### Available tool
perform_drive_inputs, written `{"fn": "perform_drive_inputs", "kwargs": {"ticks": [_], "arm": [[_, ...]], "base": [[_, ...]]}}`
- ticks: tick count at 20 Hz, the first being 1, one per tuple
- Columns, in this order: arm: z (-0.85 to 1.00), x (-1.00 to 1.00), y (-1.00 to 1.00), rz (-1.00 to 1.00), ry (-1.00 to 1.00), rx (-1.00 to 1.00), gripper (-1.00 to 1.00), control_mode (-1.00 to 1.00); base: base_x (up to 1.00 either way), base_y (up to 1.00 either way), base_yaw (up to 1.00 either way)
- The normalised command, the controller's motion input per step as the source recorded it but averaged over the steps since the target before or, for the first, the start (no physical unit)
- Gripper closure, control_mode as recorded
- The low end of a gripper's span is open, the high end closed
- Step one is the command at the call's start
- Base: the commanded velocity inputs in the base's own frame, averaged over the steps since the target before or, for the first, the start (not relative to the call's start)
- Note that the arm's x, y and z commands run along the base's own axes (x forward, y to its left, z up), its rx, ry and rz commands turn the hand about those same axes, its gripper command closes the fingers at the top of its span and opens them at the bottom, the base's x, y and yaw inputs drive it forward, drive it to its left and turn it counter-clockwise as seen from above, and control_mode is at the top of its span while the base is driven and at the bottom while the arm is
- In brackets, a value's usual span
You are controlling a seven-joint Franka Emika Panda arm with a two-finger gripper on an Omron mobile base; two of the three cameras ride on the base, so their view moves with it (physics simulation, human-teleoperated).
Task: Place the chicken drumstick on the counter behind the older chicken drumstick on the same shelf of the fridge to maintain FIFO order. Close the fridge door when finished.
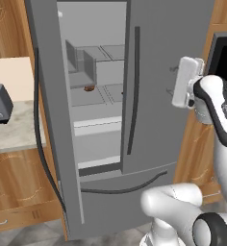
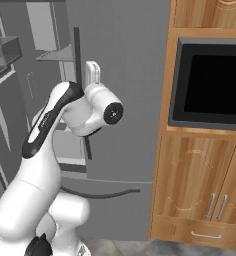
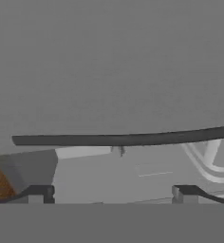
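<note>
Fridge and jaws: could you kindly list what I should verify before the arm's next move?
1. Left fridge door open: ok.
2. Chicken drumstick lying on the shelf: ok.
3. Jaws open, seen in the hand view: ok.
4. Jaws carrying a drumstick: not ok, nothing between them.
5. Free room on the shelf behind that drumstick: cannot tell.

No readable text, label, brand, number or sign is showing on any surface in these views.
</note>
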Motion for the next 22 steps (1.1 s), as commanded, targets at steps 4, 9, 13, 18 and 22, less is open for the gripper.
{"fn": "perform_drive_inputs", "kwargs": {"ticks": [4,9,13,18,22], "arm": [[0.33,-1.00,0.89,0.08,-0.12,-0.44,-1.00,-1.00],[-0.16,-1.00,1.00,0.10,-0.31,-0.51,-1.00,-1.00],[-0.22,-1.00,0.84,0.23,-0.27,-0.42,-1.00,-1.00],[0.00,-1.00,0.84,0.04,-0.34,-0.40,-1.00,-1.00],[0.00,-1.00,0.97,-0.01,-0.29,-0.30,-1.00,-1.00]], "base": [[0.00,0.00,0.00],[0.00,0.00,0.00],[0.00,0.00,0.00],[0.00,0.00,0.00],[0.00,0.00,0.00]]}}
